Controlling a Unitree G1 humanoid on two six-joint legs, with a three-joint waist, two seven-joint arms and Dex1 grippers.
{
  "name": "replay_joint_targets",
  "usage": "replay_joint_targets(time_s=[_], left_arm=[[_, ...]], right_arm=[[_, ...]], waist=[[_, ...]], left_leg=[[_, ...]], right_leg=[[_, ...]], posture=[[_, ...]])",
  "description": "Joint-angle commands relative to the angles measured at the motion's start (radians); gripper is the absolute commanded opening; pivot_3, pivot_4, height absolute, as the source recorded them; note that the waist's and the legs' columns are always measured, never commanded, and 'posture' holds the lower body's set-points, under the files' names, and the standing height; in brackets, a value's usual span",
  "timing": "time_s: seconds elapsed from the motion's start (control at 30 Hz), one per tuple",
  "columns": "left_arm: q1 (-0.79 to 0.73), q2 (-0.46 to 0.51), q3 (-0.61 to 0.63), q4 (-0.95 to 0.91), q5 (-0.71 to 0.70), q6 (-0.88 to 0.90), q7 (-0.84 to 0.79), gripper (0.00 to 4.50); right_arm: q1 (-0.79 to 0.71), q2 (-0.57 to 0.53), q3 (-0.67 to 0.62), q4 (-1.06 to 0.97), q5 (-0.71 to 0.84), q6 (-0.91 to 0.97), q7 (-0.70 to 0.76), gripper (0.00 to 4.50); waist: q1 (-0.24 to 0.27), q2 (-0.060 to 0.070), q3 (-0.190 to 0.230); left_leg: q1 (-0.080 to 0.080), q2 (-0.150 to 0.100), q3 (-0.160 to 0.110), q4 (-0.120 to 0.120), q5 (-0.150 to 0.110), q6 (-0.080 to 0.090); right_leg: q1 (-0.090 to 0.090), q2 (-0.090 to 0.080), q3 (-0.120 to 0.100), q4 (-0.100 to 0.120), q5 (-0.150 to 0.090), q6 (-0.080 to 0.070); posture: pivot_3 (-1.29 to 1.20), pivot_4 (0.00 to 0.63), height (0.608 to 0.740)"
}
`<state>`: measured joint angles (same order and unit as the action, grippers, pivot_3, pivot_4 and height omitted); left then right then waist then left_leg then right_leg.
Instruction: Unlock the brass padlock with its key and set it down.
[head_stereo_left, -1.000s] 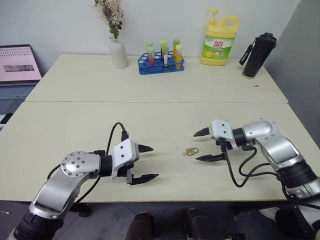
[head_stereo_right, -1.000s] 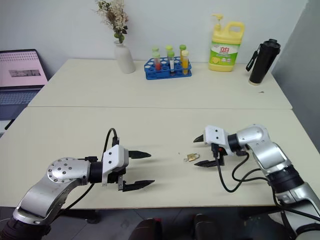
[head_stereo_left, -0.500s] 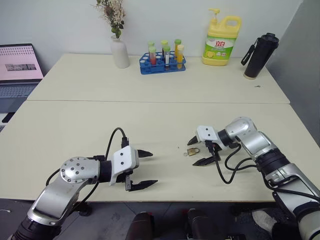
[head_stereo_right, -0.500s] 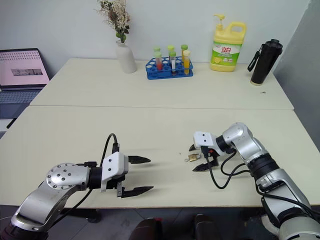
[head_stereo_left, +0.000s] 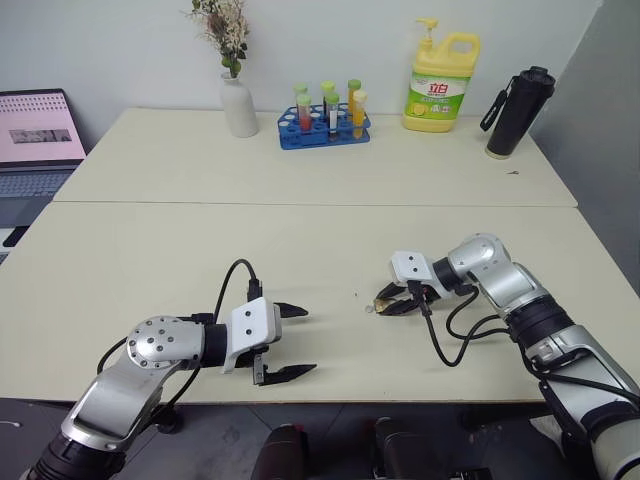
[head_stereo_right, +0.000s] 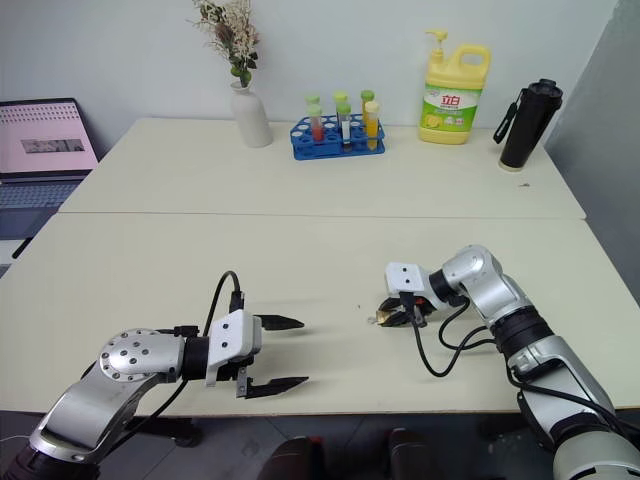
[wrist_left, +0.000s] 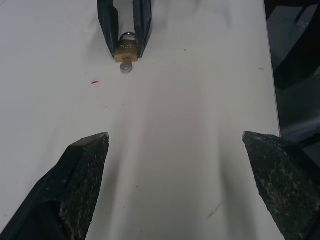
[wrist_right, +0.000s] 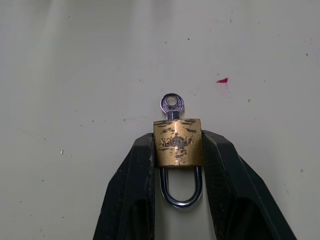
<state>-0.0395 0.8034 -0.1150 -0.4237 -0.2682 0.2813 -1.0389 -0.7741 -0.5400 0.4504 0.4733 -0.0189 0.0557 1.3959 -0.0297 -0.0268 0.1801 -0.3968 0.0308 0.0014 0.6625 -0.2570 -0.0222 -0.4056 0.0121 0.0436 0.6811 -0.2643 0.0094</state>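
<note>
While the right gripper (wrist_right: 177, 150) pinches the brass padlock (wrist_right: 178, 142) by its flat sides on the table (head_stereo_left: 300, 230), the key (wrist_right: 172, 105) juts beyond its fingertips. Small, rigid, probably slick. Left gripper (head_stereo_left: 285, 342) open, well apart.

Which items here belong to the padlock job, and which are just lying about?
Job:
brass padlock, between the right gripper fingers
key, in the padlock
left gripper, open

Lying about:
vase of dried flowers
test tube rack
detergent bottle
black flask
laptop
</note>
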Motion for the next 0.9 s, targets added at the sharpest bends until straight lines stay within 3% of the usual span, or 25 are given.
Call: replay_joint_targets(time_s=[0.03, 0.37, 0.53, 0.77, 0.9], left_arm=[[-0.012, -0.002, 0.003, -0.006, 0.001, -0.026, -0.004, 4.50], [-0.069, -0.085, 0.051, 0.055, -0.037, 0.023, 0.076, 4.50], [-0.144, -0.143, 0.058, 0.077, -0.083, 0.090, 0.111, 4.50], [-0.272, -0.183, 0.051, 0.087, -0.189, 0.233, 0.091, 4.50], [-0.342, -0.187, 0.046, 0.109, -0.230, 0.288, 0.075, 4.50]], right_arm=[[0.019, -0.008, -0.017, -0.019, -0.029, 0.032, -0.041, 0.93], [0.229, -0.097, -0.178, -0.455, -0.027, 0.069, -0.278, 0.93], [0.459, -0.162, -0.249, -0.712, -0.192, -0.061, -0.508, 0.93], [0.521, -0.169, -0.239, -0.775, -0.466, -0.366, -0.822, 0.93], [0.503, -0.144, -0.244, -0.756, -0.517, -0.442, -0.919, 0.93]], waist=[[0.000, 0.000, 0.000], [0.005, 0.000, 0.000], [0.007, 0.000, 0.000], [-0.004, 0.000, 0.000], [-0.002, 0.000, 0.000]], left_leg=[[0.000, 0.000, 0.000, 0.000, 0.000, 0.000], [-0.002, -0.001, -0.001, 0.000, 0.000, 0.000], [-0.003, -0.001, -0.003, 0.000, 0.000, 0.000], [0.000, -0.001, 0.001, 0.000, 0.000, -0.001], [-0.001, -0.001, 0.000, 0.000, 0.000, -0.001]], right_leg=[[0.000, 0.000, 0.000, 0.000, 0.000, 0.000], [-0.001, 0.000, 0.000, 0.000, -0.001, 0.002], [-0.001, 0.000, 0.000, 0.000, -0.002, 0.004], [-0.001, 0.003, 0.000, 0.001, -0.002, 0.006], [-0.001, 0.004, 0.000, 0.001, -0.002, 0.006]], posture=[[0.00, 0.150, 0.740], [0.00, 0.150, 0.740], [0.00, 0.150, 0.740], [0.00, 0.150, 0.740], [0.00, 0.150, 0.740]])
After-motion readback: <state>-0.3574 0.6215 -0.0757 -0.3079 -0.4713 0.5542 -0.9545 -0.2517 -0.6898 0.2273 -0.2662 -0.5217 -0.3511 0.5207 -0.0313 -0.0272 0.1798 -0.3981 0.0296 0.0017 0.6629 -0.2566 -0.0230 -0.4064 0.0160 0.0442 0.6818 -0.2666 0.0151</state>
